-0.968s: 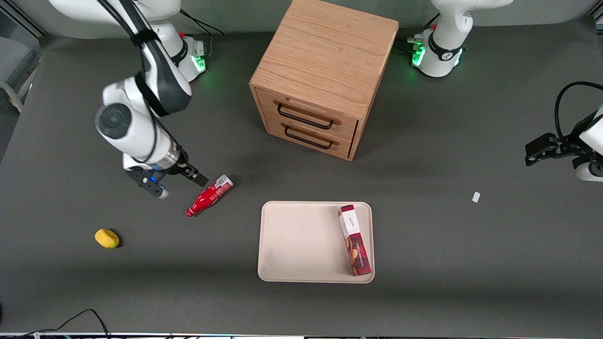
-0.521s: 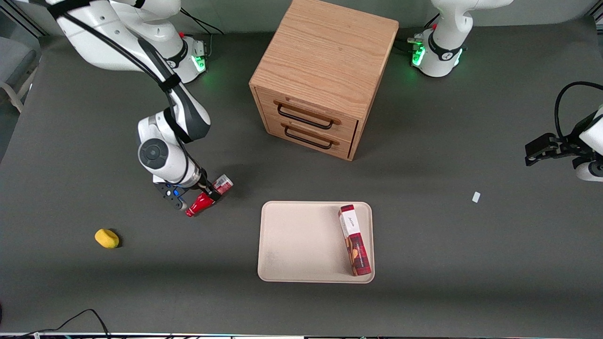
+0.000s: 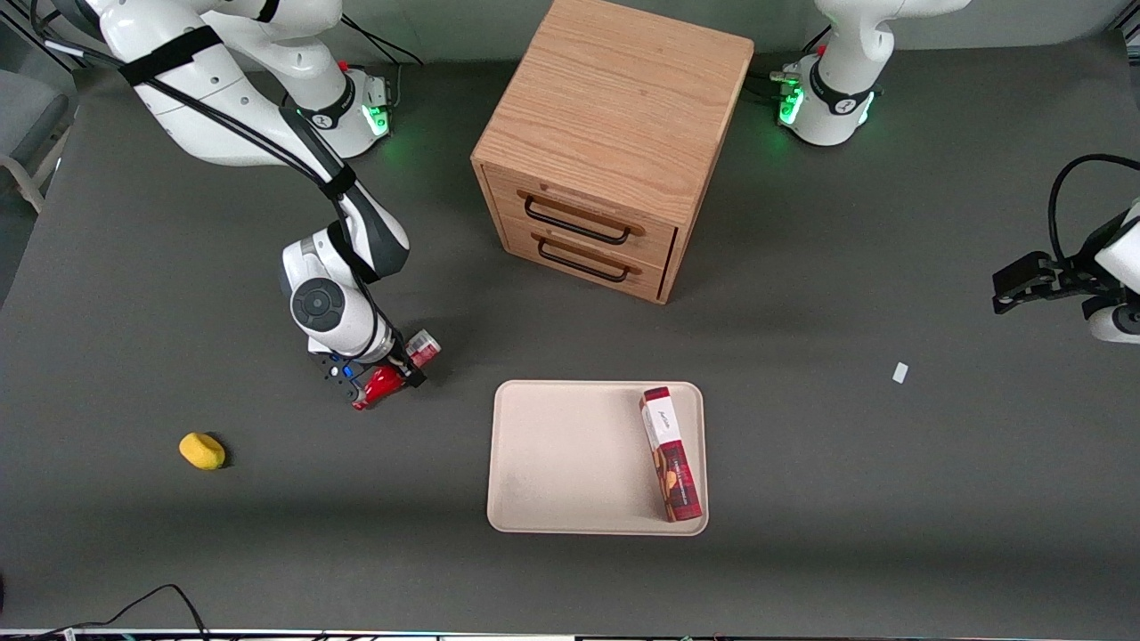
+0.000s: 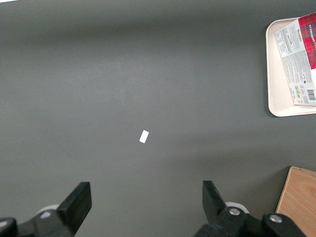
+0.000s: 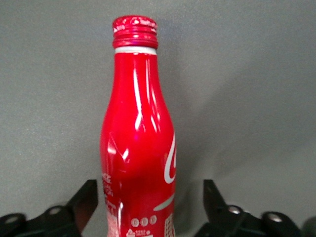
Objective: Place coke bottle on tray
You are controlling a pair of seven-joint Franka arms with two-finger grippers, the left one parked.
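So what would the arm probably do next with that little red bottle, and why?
Probably close its fingers. The gripper sits low over the coke bottle, which lies on the table, with one open finger on each side of its body and gaps remaining. Once gripped, it can be lifted toward the tray.

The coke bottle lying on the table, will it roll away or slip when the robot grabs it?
The coke bottle is round and lies on its side on the table, so a nudge would probably roll it. Its skin looks glossy, so it may be slippery. The gripper is down over it, open, a finger on each side, which should stop rolling once they close.
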